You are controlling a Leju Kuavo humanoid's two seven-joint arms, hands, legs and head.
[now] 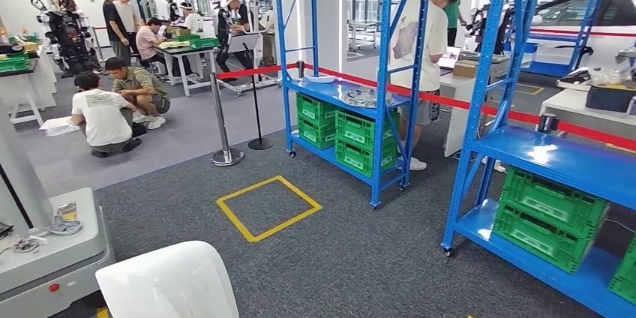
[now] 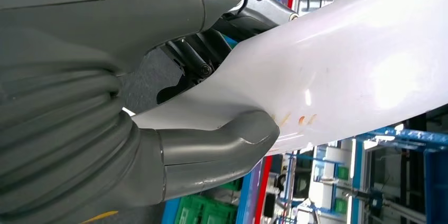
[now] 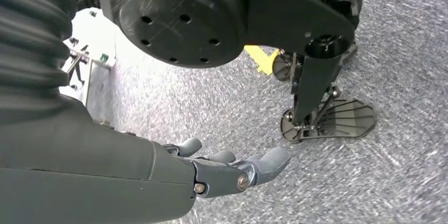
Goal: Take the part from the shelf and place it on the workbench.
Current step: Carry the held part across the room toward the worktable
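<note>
The part (image 1: 169, 280) is a large smooth white curved shell, low in the head view just right of the pale robot base. In the left wrist view my left hand (image 2: 201, 155) grips the white part (image 2: 359, 60), with the thick grey thumb (image 2: 227, 139) pressed on one face and the dark fingers (image 2: 193, 60) behind the other. My right hand (image 3: 232, 168) hangs over the grey carpet, its fingers apart and nothing in them.
The pale robot base at the lower left carries small metal pieces (image 1: 64, 220). Two blue shelves (image 1: 382, 100) (image 1: 555, 157) with green crates (image 1: 364, 142) stand ahead and to the right. A yellow floor square (image 1: 268, 207), a stanchion (image 1: 223, 154) with red belt, and people seated on the floor (image 1: 105, 119) are beyond.
</note>
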